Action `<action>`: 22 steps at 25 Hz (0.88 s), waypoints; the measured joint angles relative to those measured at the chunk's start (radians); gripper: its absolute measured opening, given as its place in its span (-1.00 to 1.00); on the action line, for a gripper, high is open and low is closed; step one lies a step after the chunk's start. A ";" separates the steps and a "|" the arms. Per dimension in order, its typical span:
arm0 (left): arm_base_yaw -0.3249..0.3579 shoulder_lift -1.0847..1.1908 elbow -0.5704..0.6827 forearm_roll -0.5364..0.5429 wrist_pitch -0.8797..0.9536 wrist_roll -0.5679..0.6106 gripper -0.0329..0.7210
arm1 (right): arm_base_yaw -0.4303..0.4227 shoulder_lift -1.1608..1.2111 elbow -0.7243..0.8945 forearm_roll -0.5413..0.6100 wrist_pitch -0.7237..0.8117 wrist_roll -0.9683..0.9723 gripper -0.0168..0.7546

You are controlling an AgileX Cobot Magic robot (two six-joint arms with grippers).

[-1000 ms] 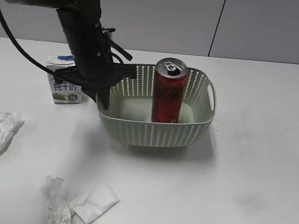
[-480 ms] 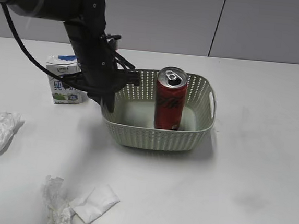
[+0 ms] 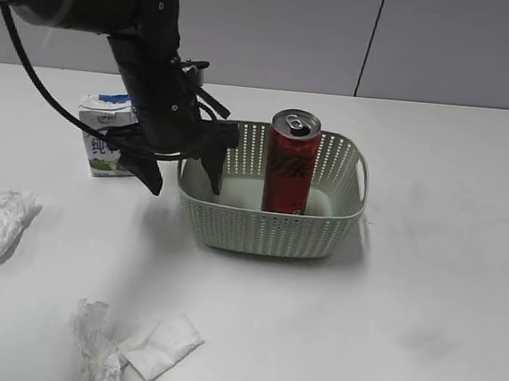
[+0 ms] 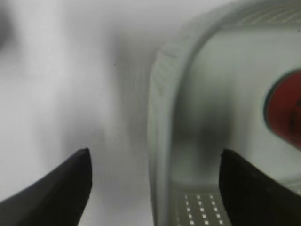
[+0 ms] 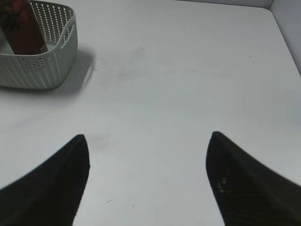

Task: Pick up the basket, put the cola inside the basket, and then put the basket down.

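The pale green basket [image 3: 273, 228] sits level on the white table with the red cola can [image 3: 290, 167] upright inside it. My left gripper [image 3: 184, 183] is open and straddles the basket's left wall, one finger outside and one inside, not pinching it. In the left wrist view the left gripper [image 4: 154, 153] is spread wide around the basket rim [image 4: 160, 94], with the cola [image 4: 284, 110] at the right edge. My right gripper [image 5: 148, 136] is open and empty over bare table, far from the basket [image 5: 42, 70] and cola [image 5: 23, 28].
A blue-and-white milk carton [image 3: 107, 138] stands just left of the left arm. Crumpled tissues lie at the left [image 3: 4, 222] and front left [image 3: 98, 346], with a flatter piece [image 3: 165, 343] beside them.
My left gripper has opened and let go of the basket's left wall. The basket has settled level on the table, a little to the right; the cola stays upright in it.
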State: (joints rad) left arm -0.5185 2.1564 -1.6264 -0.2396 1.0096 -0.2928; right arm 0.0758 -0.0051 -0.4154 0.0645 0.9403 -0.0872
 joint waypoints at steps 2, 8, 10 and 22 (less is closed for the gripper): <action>0.000 -0.010 0.000 0.006 0.032 0.000 0.86 | 0.000 0.000 0.000 0.000 0.000 0.000 0.56; 0.000 -0.082 0.000 0.036 0.097 0.020 0.89 | 0.000 0.000 0.000 0.000 0.001 0.001 0.56; 0.001 -0.118 0.000 0.073 0.115 0.021 0.89 | 0.000 0.000 0.000 0.000 0.001 0.001 0.56; 0.260 -0.297 0.000 0.248 0.204 0.117 0.87 | 0.000 0.000 0.000 0.000 0.001 0.003 0.56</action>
State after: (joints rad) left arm -0.2581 1.8593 -1.6264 0.0079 1.2137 -0.1758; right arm 0.0758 -0.0051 -0.4154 0.0645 0.9412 -0.0846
